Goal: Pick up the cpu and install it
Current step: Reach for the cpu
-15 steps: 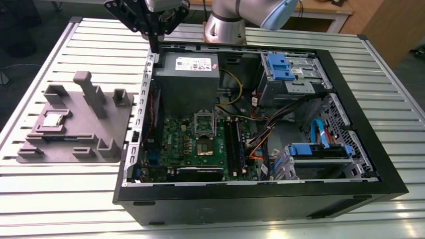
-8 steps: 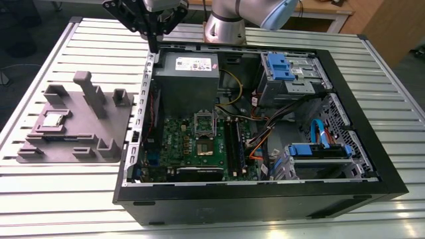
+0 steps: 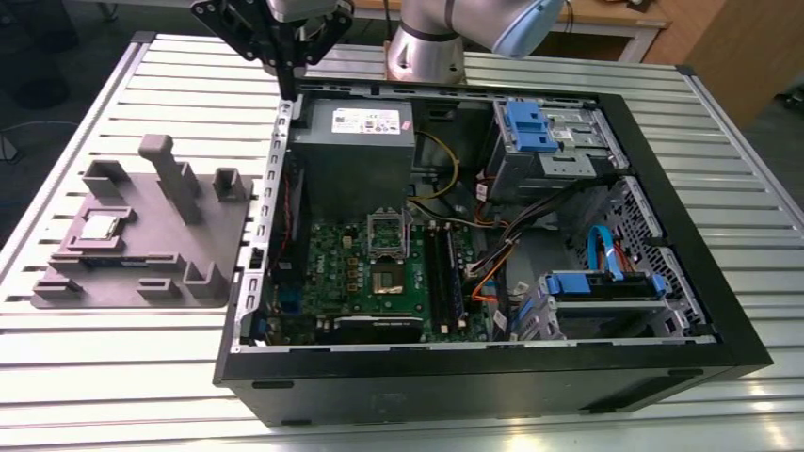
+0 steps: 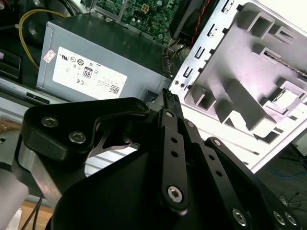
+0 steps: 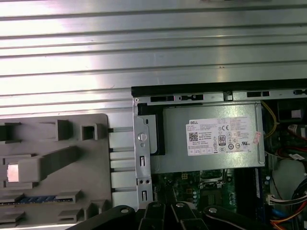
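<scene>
The cpu (image 3: 101, 226) is a small silvery square lying flat in a recess of the grey fixture tray (image 3: 207, 235), at the exterior view's left. It also appears as a pale square, the cpu (image 5: 13, 172), in the first wrist view and as the cpu (image 4: 288, 98) in the second wrist view. My gripper (image 3: 289, 91) hangs high over the back left corner of the open computer case, fingers together and holding nothing, well apart from the cpu. The green motherboard (image 3: 339, 254) lies inside the case with its dark socket (image 3: 384, 280) near the middle.
A grey power supply (image 3: 358, 122) sits just below my gripper inside the black case (image 3: 703, 311). Drive bays with blue clips (image 3: 528, 127) and loose cables fill the case's right side. Upright grey blocks (image 3: 169, 174) stand on the tray. Everything rests on a slatted metal table (image 3: 126, 377).
</scene>
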`<action>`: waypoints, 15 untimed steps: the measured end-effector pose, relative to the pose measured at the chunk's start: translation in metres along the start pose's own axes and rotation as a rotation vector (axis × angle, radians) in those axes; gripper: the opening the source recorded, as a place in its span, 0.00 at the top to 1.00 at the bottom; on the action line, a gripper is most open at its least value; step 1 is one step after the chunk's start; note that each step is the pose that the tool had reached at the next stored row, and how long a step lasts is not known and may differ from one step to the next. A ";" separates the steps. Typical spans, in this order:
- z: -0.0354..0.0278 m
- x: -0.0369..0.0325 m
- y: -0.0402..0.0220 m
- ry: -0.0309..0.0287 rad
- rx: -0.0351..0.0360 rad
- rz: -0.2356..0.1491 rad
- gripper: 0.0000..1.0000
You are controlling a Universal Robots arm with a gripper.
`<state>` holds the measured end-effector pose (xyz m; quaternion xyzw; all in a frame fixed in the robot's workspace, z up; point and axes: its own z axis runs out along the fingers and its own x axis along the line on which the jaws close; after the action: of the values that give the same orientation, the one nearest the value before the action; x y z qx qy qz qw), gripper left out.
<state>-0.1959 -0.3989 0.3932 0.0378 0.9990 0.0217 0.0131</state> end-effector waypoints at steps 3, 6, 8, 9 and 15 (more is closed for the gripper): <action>0.0000 0.0011 -0.0001 0.0000 -0.0001 0.000 0.90; -0.0001 0.0021 -0.0002 0.0000 0.0000 0.000 0.90; -0.0001 0.0027 -0.0002 0.0000 0.0000 0.000 0.90; -0.0001 0.0030 -0.0002 0.0000 0.0000 0.000 0.90; -0.0001 0.0049 -0.0004 0.0000 0.0000 0.000 0.90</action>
<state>-0.2009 -0.3989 0.3932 0.0379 0.9990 0.0217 0.0131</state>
